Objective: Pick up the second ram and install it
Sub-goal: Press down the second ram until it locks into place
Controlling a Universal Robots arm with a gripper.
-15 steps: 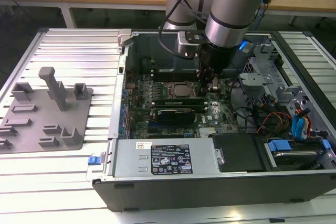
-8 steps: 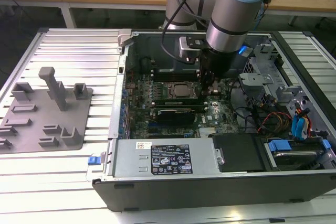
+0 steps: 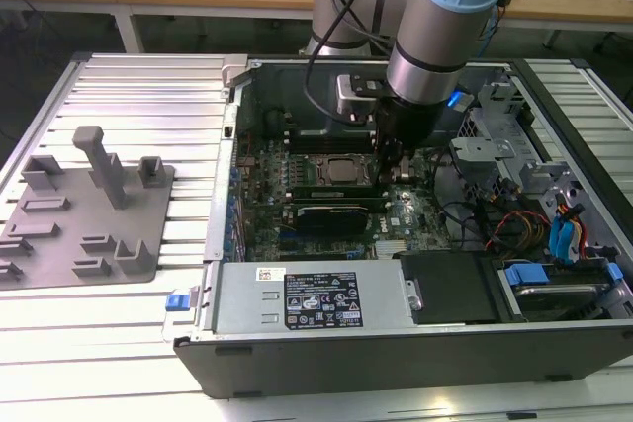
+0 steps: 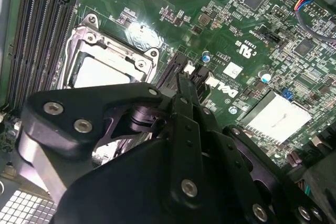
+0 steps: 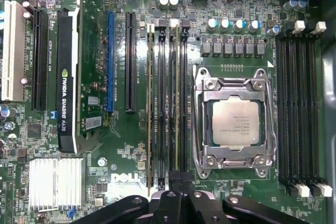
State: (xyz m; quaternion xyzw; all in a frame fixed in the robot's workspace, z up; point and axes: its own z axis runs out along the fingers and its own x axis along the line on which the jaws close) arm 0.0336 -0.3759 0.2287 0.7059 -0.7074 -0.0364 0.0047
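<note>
The second ram [image 5: 176, 103] shows as a thin green edge standing in a black slot beside the silver processor [image 5: 236, 121]. My gripper [image 5: 177, 178] is shut, and its tips rest on one end of that stick, by a white slot latch [image 4: 210, 81]. In the second wrist view the gripper [image 4: 181, 80] tapers to one narrow blade next to the processor [image 4: 102, 72]. Seen in the exterior view, the gripper [image 3: 396, 173] reaches down inside the open computer case, just to the exterior view's right of the processor [image 3: 346, 170]. Another thin green edge [image 5: 150, 103] stands two slots away.
A grey tray with upright pegs [image 3: 59, 244] lies outside the case at the exterior view's left. The graphics card [image 5: 68, 77] and a finned heatsink [image 5: 55, 182] sit past the slots. The power supply [image 3: 297, 298], a drive cage [image 3: 495, 155] and cables [image 3: 514, 224] crowd the case.
</note>
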